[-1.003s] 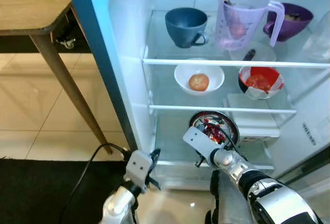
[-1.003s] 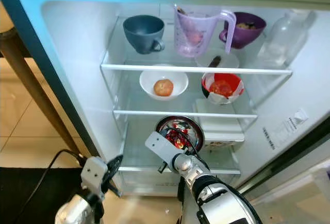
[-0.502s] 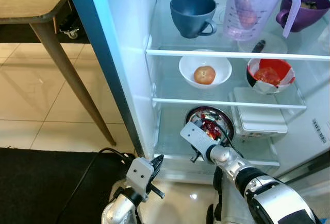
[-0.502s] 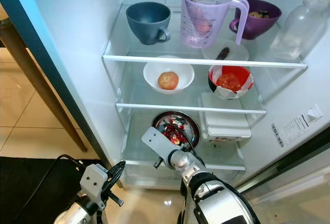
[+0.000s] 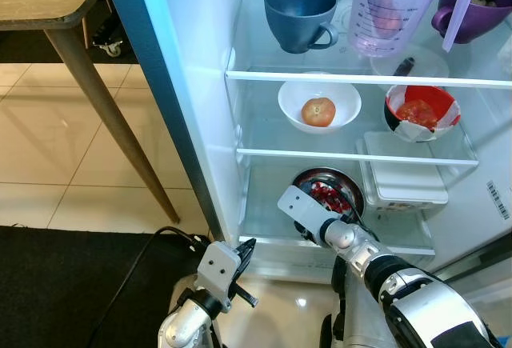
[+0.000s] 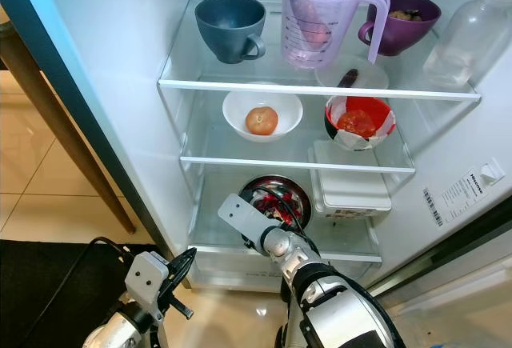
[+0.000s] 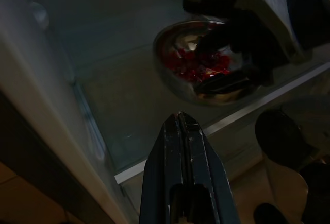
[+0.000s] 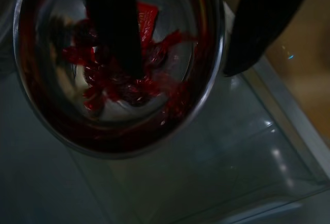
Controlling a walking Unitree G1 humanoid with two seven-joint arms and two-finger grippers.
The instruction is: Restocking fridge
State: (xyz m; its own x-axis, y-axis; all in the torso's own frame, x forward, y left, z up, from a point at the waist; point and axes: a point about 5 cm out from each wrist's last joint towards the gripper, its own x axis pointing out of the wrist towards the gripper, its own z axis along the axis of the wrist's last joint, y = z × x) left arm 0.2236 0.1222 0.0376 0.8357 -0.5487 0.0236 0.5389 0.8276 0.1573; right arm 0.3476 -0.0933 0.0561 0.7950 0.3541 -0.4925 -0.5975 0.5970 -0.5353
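A steel bowl (image 5: 327,190) of red pieces sits on the lowest glass shelf of the open fridge (image 5: 200,84). My right gripper (image 5: 332,210) reaches onto that shelf and straddles the bowl's near rim. In the right wrist view one finger (image 8: 114,23) lies inside the bowl (image 8: 118,126) over the red pieces. The other finger (image 8: 260,23) stays outside the rim, and a gap shows, so the right gripper (image 8: 180,74) is open. My left gripper (image 5: 242,264) hangs low before the fridge's bottom edge. Its fingertips (image 7: 180,118) are shut and point toward the bowl (image 7: 201,64).
The middle shelf holds a white bowl with a round fruit (image 5: 318,106) and a red bowl (image 5: 422,112). A white lidded box (image 5: 404,176) stands beside the steel bowl. On the top shelf are a blue mug (image 5: 300,14), a purple jug (image 5: 396,8) and a purple bowl (image 5: 480,8). A wooden table (image 5: 48,0) stands at left.
The camera has shifted, so the fridge sits a little differently in view. My right gripper stays at the steel bowl's rim. The left arm hangs slightly lower.
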